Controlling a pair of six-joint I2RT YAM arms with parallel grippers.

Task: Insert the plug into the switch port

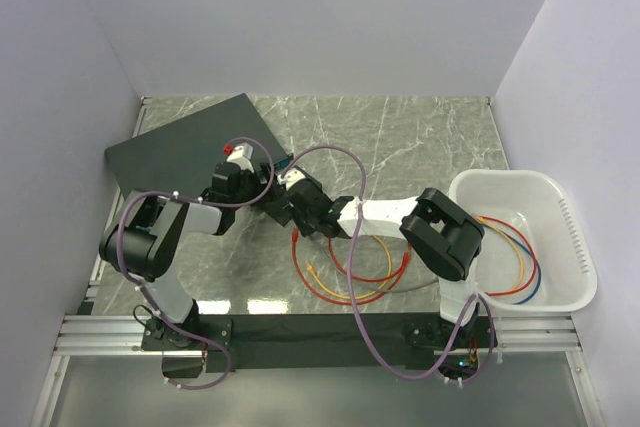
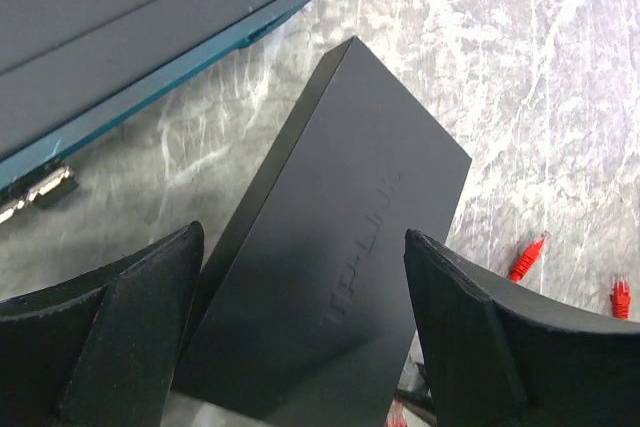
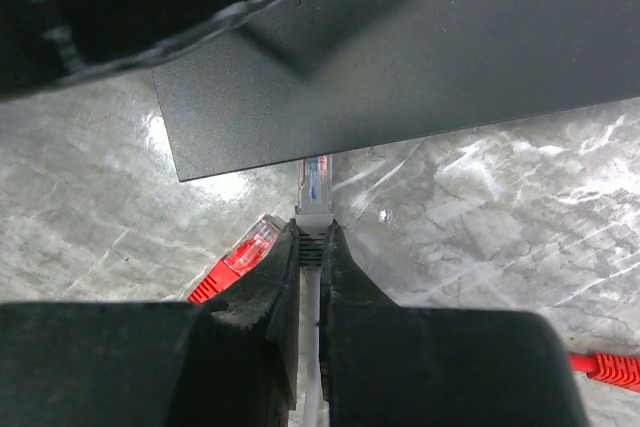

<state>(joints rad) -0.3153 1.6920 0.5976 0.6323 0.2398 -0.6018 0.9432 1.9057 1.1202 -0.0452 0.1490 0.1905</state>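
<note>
The small matte-black switch box [image 2: 340, 247] lies on the marble table, slanted between my left gripper's [image 2: 302, 232] wide-open fingers. The left finger [image 2: 130, 327] is beside the box's left edge and the right finger [image 2: 480, 337] overlaps its right edge; I cannot tell if they touch it. My right gripper [image 3: 313, 232] is shut on the grey boot of a clear-tipped plug [image 3: 315, 182]. The plug's tip is at the near edge of the box [image 3: 400, 67]; its ports are hidden. In the top view both grippers meet, left [image 1: 258, 190] and right [image 1: 290, 209].
The large dark slab [image 1: 190, 152] with a blue front strip [image 2: 180, 72] lies just beyond the box. Red plugs lie loose [image 3: 250, 247] [image 2: 527, 257]. Coiled red and yellow cables [image 1: 350, 272] lie in front. A white tub [image 1: 565, 247] of cables stands at the right.
</note>
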